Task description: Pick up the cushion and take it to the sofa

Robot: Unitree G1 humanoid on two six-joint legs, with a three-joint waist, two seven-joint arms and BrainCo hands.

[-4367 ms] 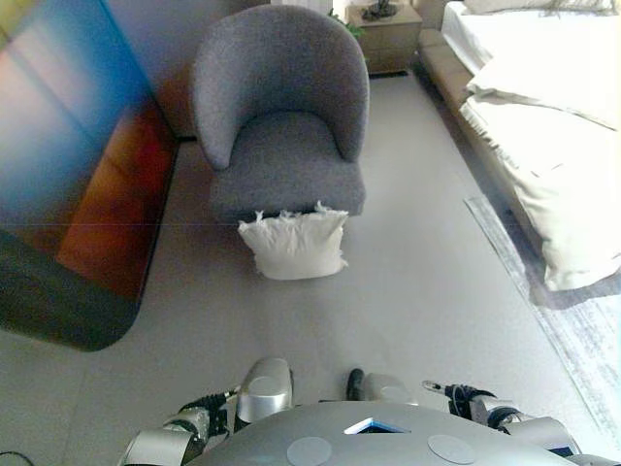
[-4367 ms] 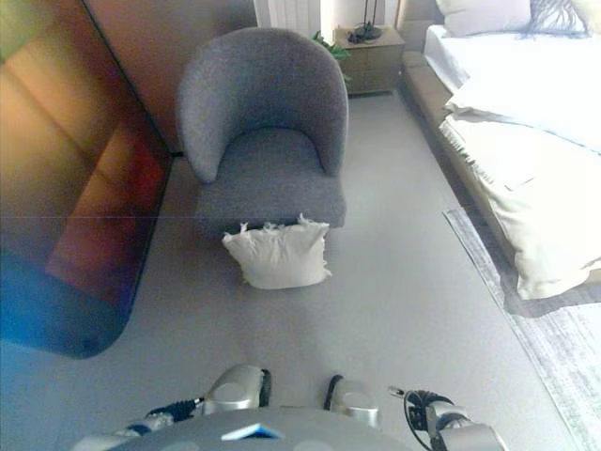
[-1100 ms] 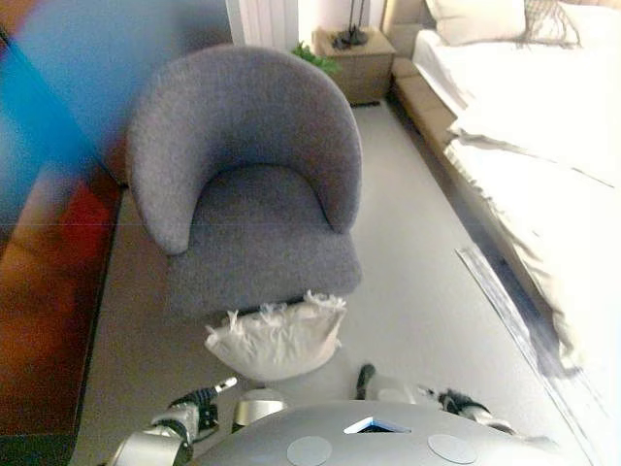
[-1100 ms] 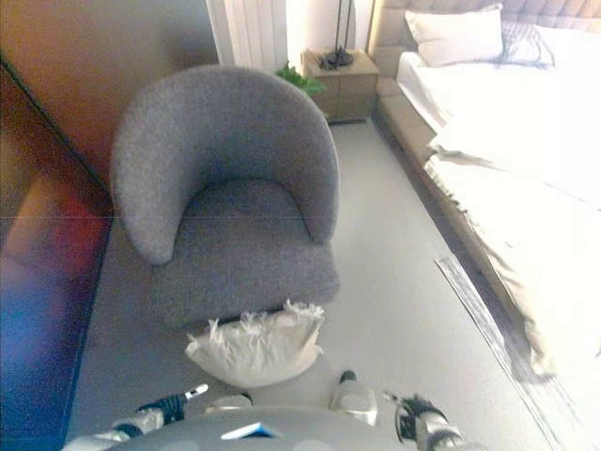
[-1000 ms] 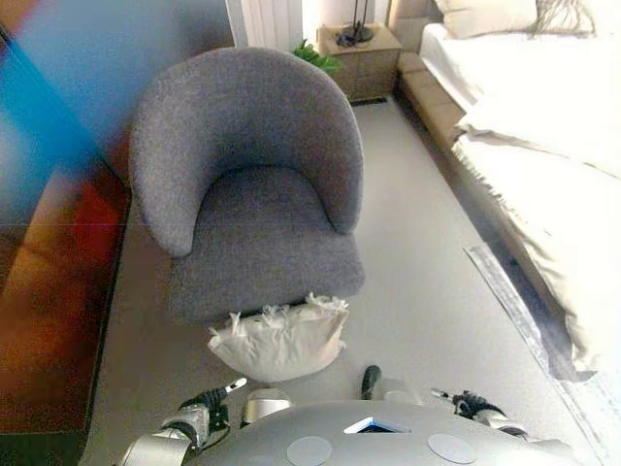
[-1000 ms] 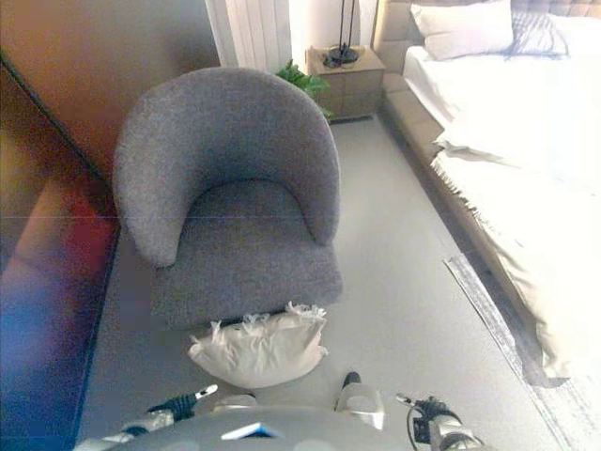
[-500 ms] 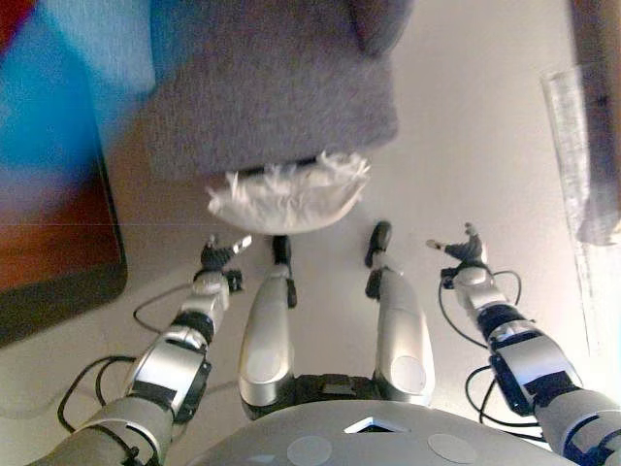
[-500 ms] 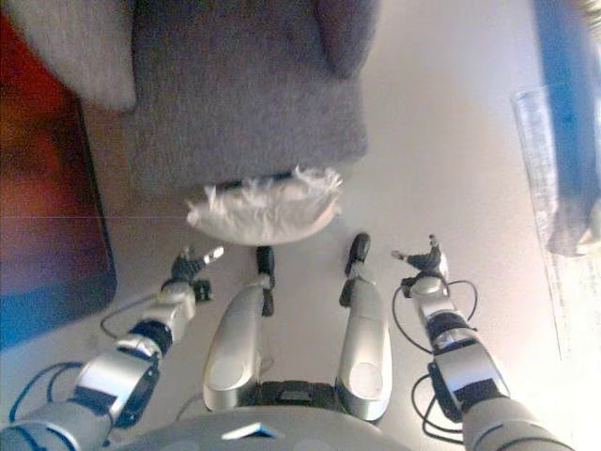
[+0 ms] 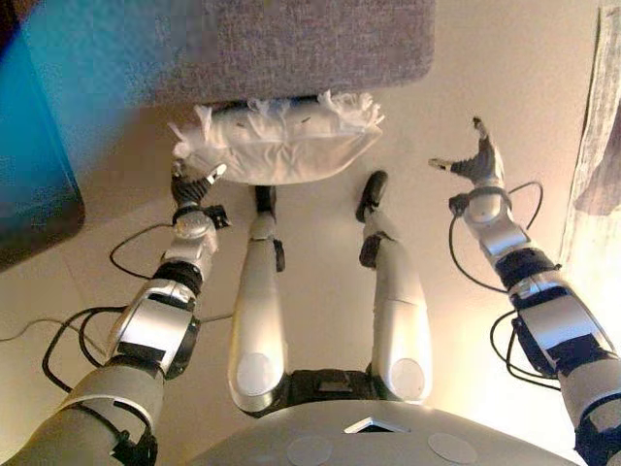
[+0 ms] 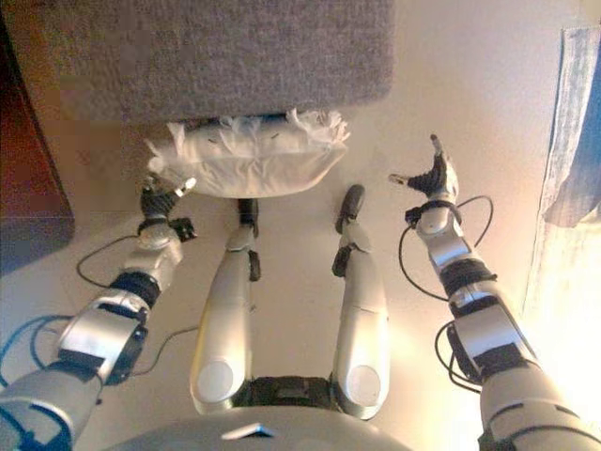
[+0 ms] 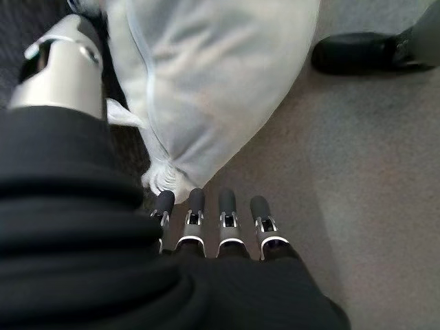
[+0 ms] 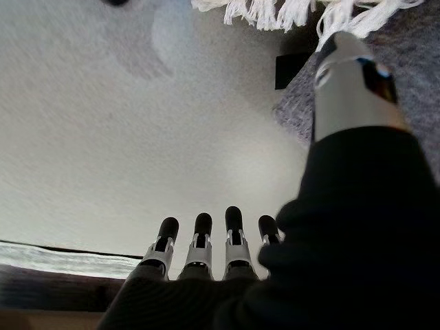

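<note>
A white cushion (image 9: 277, 146) with fringed edges lies on the floor against the front of the grey armchair (image 9: 291, 49). My left hand (image 9: 194, 184) is open, its fingers straight, right at the cushion's left end. The left wrist view shows the cushion (image 11: 206, 82) just past the fingertips (image 11: 196, 203), close to touching. My right hand (image 9: 475, 160) is open and empty over bare floor, well to the right of the cushion. The right wrist view shows only the cushion's fringe (image 12: 275, 10) at its edge.
A dark cabinet (image 9: 34, 146) stands at the left. A rug edge and a shadow on the rug show at the far right. The floor (image 9: 456, 58) is smooth and grey.
The camera has tipped further down, so the chair and cushion sit higher in view. Both arms have stretched forward: the left hand reached the cushion's left end, the right hand came down to its right.
</note>
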